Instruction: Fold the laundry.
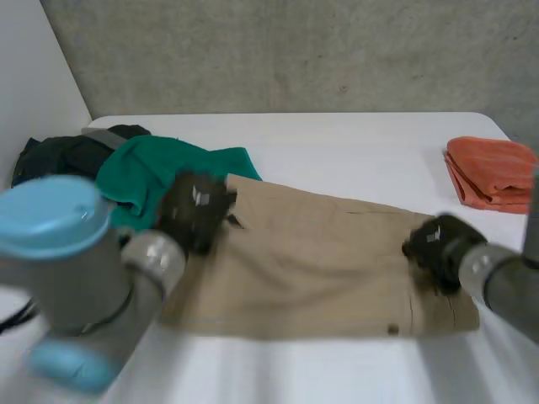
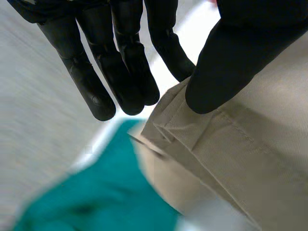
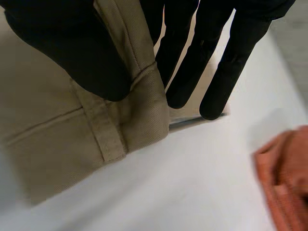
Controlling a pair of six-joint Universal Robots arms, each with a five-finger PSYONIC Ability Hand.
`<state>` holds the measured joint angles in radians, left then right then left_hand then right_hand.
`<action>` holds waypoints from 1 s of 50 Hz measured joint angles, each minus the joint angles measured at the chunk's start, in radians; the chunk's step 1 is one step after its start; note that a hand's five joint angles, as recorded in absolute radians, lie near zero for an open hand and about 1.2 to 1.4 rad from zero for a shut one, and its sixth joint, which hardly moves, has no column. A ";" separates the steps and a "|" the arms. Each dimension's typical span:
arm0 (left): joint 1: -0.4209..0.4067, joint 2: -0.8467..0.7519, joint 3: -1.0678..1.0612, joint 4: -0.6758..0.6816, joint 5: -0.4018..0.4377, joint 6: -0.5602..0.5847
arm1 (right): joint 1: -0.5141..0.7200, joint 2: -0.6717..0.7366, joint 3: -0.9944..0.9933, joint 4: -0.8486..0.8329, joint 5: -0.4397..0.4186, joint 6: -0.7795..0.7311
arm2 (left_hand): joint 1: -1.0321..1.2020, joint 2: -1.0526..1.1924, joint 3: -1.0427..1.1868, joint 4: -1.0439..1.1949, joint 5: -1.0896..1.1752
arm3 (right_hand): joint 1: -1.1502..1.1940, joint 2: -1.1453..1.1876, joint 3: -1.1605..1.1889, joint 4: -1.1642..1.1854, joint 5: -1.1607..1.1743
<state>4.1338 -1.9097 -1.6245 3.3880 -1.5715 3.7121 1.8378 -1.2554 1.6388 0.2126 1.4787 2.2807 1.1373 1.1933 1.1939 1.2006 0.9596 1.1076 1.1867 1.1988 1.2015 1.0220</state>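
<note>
The left hand (image 1: 195, 209) pinches a corner of the shorts (image 1: 312, 261) between thumb and straight fingers, just beside a green shirt (image 1: 160, 172). The right hand (image 1: 435, 247) pinches the opposite edge the same way. The shorts are held up between the hands above the table (image 1: 337, 143), near an orange towel (image 1: 488, 172).

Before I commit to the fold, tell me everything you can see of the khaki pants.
The khaki pants look like tan woven twill with stitched seams and a belt loop. They are stretched between the hands, lifted above the white table. The left hand pinches the corner beside the green garment, thumb on top and fingers beneath. The right hand pinches the opposite edge the same way.
</note>
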 measured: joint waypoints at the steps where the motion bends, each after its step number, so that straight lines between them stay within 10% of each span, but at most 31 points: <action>1: 0.004 -0.036 0.044 0.034 -0.001 0.012 | 0.002 0.022 -0.027 -0.021 0.010 0.014 | 0.000 0.001 0.000 0.000 0.000 | 0.000 0.000 0.000 0.000 0.000; 11: 0.015 -0.459 0.572 0.176 -0.007 0.120 | 0.025 0.313 -0.362 -0.257 0.174 0.046 | 0.000 0.005 0.000 0.000 0.000 | -0.131 -0.156 -0.157 -0.158 -0.137; 16: 0.006 -0.605 0.751 0.185 -0.001 0.120 | 0.039 0.438 -0.498 -0.361 0.198 0.044 | -0.895 -0.829 -0.823 -0.841 -0.804 | -0.858 -0.917 -0.911 -0.909 -0.910; 20: -0.012 -0.632 0.782 0.202 -0.003 0.112 | 0.046 0.461 -0.525 -0.405 0.209 0.055 | -0.948 -0.977 -0.974 -0.990 -0.911 | -0.882 -0.972 -0.986 -0.982 -0.973; 31: -0.052 -0.402 0.494 0.234 -0.018 0.056 | 0.034 0.181 -0.229 -0.328 0.208 0.188 | -0.948 -0.984 -0.978 -0.995 -0.911 | -0.882 -0.972 -0.986 -0.982 -0.973; 41: -0.049 -0.248 0.195 0.258 -0.016 -0.018 | -0.045 0.088 0.037 -0.240 0.030 0.352 | -0.948 -0.984 -0.978 -0.995 -0.911 | -0.865 -0.950 -0.963 -0.961 -0.950; 50: -0.049 -0.224 0.155 0.267 -0.020 -0.019 | -0.077 0.173 0.039 -0.365 0.032 0.361 | -0.948 -0.984 -0.978 -0.995 -0.911 | -0.048 -0.008 -0.026 -0.013 -0.078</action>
<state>4.0851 -2.1332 -1.4696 3.6553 -1.5917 3.6928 1.7612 -1.0828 1.6779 -0.1521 1.5108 2.6414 0.1890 0.2094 0.2155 0.2057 0.0487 1.0592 1.1786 1.1724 1.1888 0.9440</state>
